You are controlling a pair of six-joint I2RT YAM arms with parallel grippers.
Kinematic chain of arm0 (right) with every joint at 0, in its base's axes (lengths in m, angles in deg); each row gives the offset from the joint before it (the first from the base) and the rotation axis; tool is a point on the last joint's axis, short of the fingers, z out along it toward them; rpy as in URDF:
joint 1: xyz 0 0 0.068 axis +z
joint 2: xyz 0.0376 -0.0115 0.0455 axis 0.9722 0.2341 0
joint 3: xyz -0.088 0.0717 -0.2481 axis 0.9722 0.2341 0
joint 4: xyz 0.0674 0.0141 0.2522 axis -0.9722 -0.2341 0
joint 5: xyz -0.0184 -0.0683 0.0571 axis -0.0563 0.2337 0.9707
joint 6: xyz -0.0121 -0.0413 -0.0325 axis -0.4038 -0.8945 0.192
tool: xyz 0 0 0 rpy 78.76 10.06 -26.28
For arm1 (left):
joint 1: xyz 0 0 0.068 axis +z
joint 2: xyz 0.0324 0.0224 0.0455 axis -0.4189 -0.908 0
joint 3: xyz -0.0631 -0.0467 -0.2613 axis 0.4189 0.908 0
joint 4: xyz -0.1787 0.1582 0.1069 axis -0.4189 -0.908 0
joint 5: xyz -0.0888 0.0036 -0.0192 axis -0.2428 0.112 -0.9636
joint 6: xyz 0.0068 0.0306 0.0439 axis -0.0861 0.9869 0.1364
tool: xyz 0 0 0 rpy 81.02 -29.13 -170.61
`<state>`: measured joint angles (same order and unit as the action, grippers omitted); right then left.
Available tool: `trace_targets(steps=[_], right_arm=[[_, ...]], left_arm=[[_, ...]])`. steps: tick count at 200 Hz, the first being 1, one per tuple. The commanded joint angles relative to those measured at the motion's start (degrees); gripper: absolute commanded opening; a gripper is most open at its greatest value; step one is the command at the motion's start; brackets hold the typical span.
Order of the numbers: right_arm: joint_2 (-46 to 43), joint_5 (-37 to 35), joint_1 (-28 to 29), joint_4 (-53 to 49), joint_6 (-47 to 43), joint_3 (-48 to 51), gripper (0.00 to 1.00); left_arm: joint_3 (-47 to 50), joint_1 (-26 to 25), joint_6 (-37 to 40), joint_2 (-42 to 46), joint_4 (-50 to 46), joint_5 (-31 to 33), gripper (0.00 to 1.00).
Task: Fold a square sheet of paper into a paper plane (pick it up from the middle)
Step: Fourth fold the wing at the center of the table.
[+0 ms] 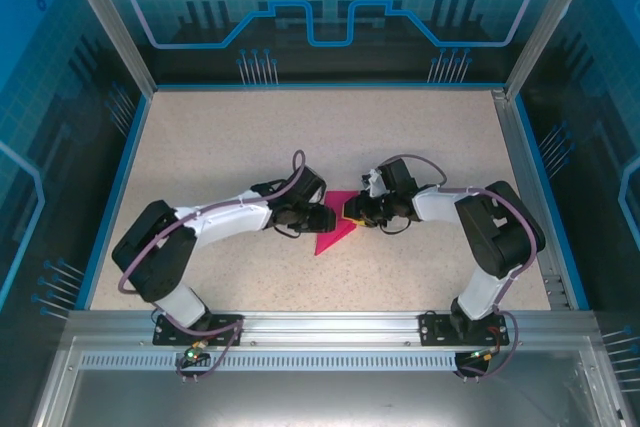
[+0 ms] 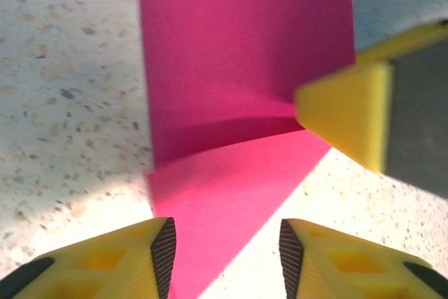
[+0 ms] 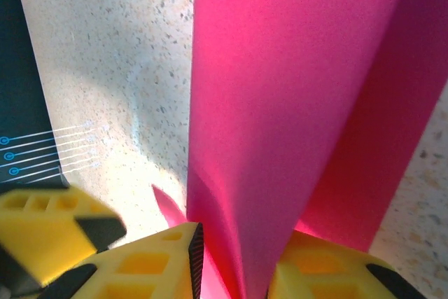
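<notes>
Pinching a raised fold of the magenta paper plane [image 3: 280, 103], the right claw [image 3: 238, 271] has its jaws almost pressed together on the sheet. The left claw [image 2: 227, 253] stands spread, and a flat corner of the paper lies between its jaws. Both claws meet mid-worktop [image 1: 200, 147], crowding each other. From above, the plane's long axis runs diagonally, pointing near-left.

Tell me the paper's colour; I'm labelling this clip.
Plain magenta-pink, no pattern. The paper plane shows best in the right wrist view.
</notes>
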<state>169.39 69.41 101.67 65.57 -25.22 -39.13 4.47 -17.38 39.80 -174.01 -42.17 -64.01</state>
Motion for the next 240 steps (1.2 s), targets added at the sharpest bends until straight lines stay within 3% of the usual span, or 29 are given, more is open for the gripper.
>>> trace_targets(steps=[1, 48, 165, 240], right_arm=[[-0.1, 1.6, 1.0, -2.0, -1.1, -1.6, 0.28], [-0.7, 1.7, 1.1, -2.6, -1.1, -1.8, 0.28], [-1.0, 2.2, 1.1, -3.8, -1.2, -2.9, 0.28], [-1.0, 2.1, 1.1, -4.8, -1.8, -3.6, 0.28]], left_arm=[[-0.8, -4.4, 2.5, 1.3, -5.8, 6.6, 0.5], [-2.8, -10.9, 0.4, -2.0, -9.6, 17.5, 0.51], [-7.6, -16.7, 0.2, -9.5, -13.0, 27.5, 0.54], [-9.8, -18.4, -1.3, -12.7, -15.2, 33.3, 0.38]])
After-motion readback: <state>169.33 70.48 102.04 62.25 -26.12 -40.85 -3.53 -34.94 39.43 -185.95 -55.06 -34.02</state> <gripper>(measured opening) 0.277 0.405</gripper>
